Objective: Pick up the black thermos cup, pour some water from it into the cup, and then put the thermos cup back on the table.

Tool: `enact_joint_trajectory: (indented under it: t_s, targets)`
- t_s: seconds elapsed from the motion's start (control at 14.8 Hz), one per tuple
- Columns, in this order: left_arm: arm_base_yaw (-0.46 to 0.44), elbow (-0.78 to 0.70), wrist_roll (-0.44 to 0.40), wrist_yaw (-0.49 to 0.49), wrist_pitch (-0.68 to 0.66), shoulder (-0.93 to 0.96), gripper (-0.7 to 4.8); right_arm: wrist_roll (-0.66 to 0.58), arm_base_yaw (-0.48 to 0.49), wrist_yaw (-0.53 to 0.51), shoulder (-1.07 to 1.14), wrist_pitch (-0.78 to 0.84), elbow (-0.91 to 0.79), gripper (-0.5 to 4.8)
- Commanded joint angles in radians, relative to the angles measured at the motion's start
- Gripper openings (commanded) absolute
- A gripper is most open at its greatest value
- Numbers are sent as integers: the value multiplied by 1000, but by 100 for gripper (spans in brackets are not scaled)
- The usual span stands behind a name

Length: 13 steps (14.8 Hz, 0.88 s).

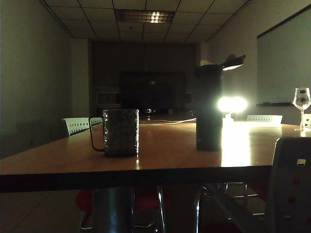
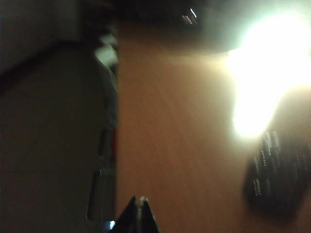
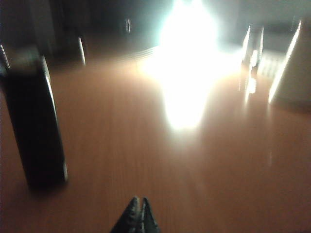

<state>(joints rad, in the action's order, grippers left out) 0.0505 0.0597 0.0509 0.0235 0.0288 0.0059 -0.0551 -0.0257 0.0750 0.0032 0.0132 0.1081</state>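
Over the table (image 1: 165, 153), right gripper (image 3: 137, 206): fingertips pressed together, holding nothing, above bare wood.
Left gripper (image 2: 140, 206): tips together too, empty, near the table's edge.
Surface: glossy brown wood under lamp glare.
Room: dim, white chairs (image 1: 77, 125).
Black thermos cup (image 1: 209, 107): upright, well apart from the right gripper.
Cup (image 1: 120, 132): dimpled glass mug, apart from the left gripper.
Wine glass (image 1: 302, 101): far right.

From my remote station I log: dim room with a grey tiled ceiling (image 1: 87, 19); one lit ceiling light panel (image 1: 145, 16); a glaring white desk lamp (image 1: 232, 104) below it; white slotted-back chairs (image 1: 77, 125) left of the lamp; grey walls (image 1: 34, 73).
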Motion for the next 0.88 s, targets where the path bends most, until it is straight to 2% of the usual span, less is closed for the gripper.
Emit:
enact_joint_trajectory:
  t_s: [0.07, 0.2, 0.34, 0.54, 0.68, 0.75, 0.88]
  targets:
    - [1, 92, 18, 18, 5, 40, -6, -1, -1, -8, 59, -16, 99, -6]
    - [1, 190, 32, 18, 11, 132, -6, 0, -2, -29, 154, -5, 187, -6]
    - [1, 286, 33, -11, 13, 249, -6, 0, -2, -114, 285, 23, 278, -6]
    - [2, 415, 33, -181, 19, 448, -6, -1, -3, -299, 482, 124, 380, -6]
    - [2, 488, 35, -301, 26, 587, -6, -5, -8, -379, 620, 208, 441, -6]
    - [5, 519, 36, -354, 26, 644, -6, -12, -24, -393, 674, 230, 462, -6]
    - [63, 580, 35, -380, 35, 753, -6, -24, -103, -390, 817, 305, 496, -6]
